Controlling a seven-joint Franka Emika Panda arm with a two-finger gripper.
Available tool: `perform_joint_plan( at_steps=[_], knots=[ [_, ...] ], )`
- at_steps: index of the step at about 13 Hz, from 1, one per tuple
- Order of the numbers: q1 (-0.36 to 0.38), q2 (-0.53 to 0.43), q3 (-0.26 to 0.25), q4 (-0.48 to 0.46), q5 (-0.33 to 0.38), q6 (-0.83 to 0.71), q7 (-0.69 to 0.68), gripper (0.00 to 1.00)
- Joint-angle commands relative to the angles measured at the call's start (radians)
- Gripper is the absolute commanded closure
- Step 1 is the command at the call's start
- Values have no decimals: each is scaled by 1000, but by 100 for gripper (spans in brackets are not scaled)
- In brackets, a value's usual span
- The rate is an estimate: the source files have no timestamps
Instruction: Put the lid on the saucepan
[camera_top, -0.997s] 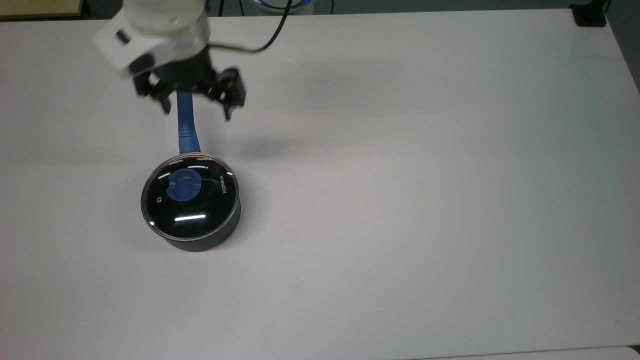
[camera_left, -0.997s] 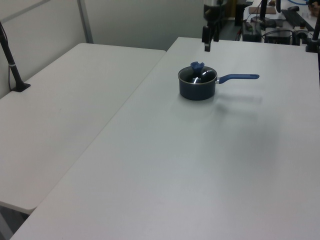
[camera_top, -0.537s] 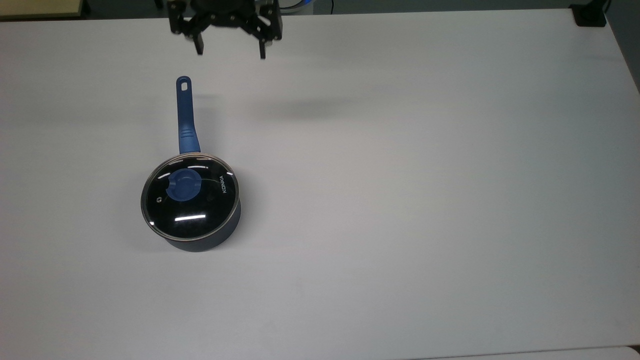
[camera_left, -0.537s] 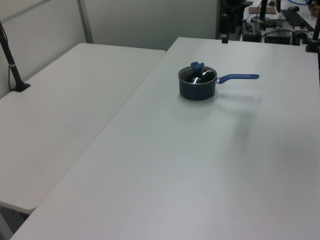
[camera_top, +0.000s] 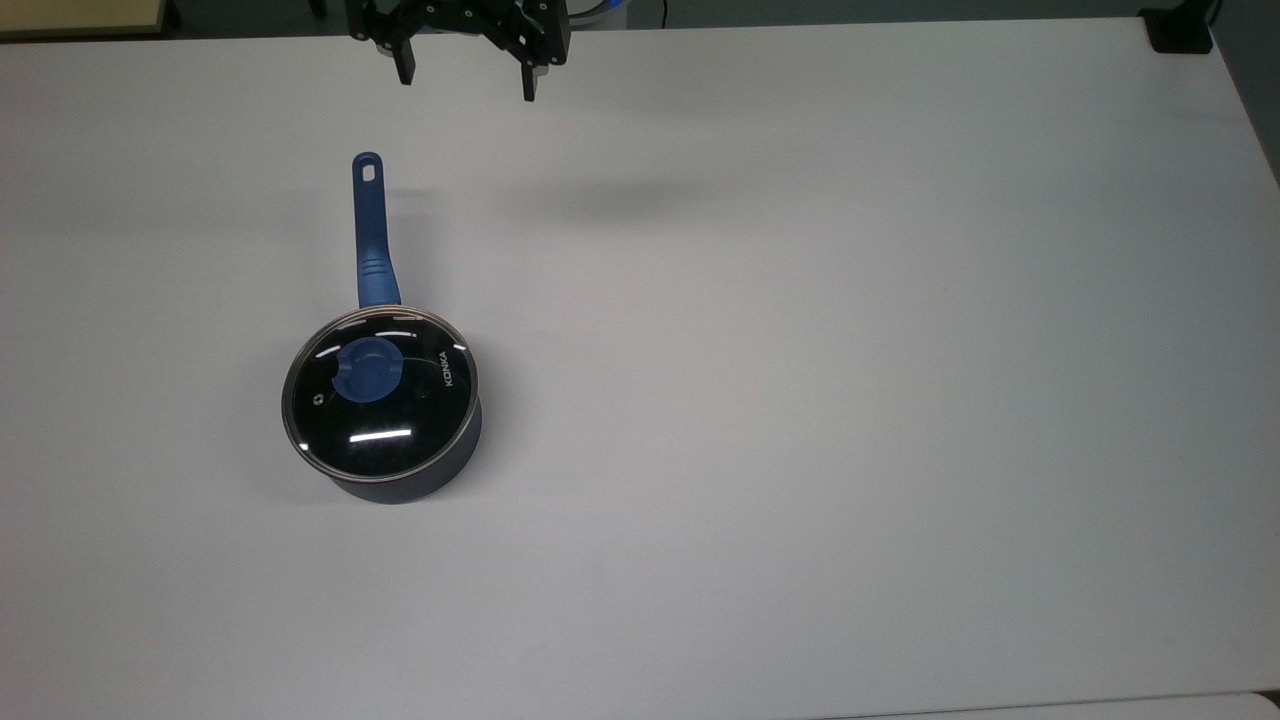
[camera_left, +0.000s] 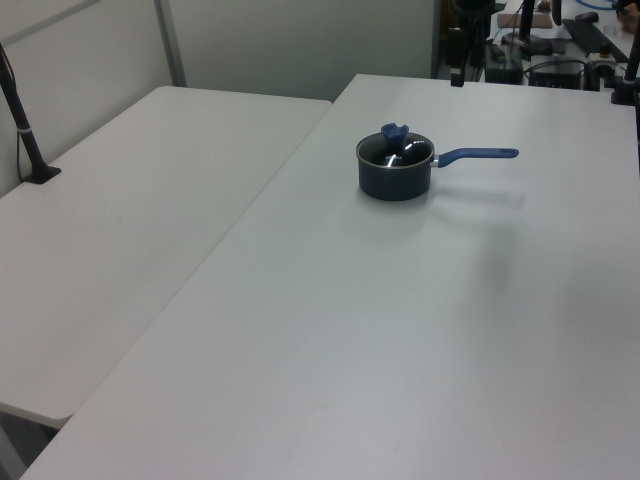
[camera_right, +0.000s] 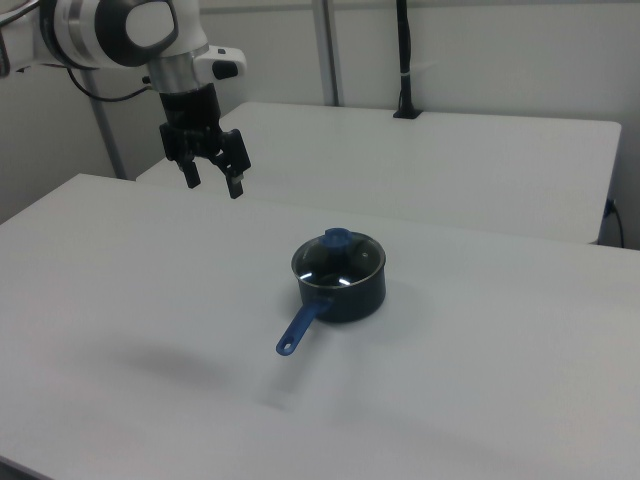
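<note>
The saucepan (camera_top: 404, 474) stands on the white table (camera_top: 800, 400), left of centre in the top view, its long blue handle (camera_top: 368, 230) pointing to the far edge. The glass lid (camera_top: 380, 392) with its blue knob (camera_top: 364, 370) rests on the pan's rim. The same saucepan (camera_right: 345, 292) and lid (camera_right: 338, 260) appear in the right view, and the saucepan (camera_left: 395, 178) in the left view. My gripper (camera_top: 466, 82) hangs open and empty high above the table's far edge, well beyond the handle's tip. In the right view the gripper (camera_right: 213, 186) is up and left of the pan.
A second white table (camera_left: 120, 220) adjoins at the left view's left, with a black post (camera_left: 25, 130) on it. A black clamp (camera_top: 1180, 30) sits at the top view's upper right corner. Equipment and cables (camera_left: 560, 40) crowd the space past the far edge.
The open gripper has moved from above the pan's handle up and away to the table's far edge. The saucepan and lid have stayed put.
</note>
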Motion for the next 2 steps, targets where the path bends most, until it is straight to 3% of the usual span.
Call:
perform_joint_plan(
  at_steps=[1,2],
  knots=[
    [-7,-5,7,-22,-11,7,25,0],
    [-7,-7,7,-21,-8,7,25,0]
  ],
)
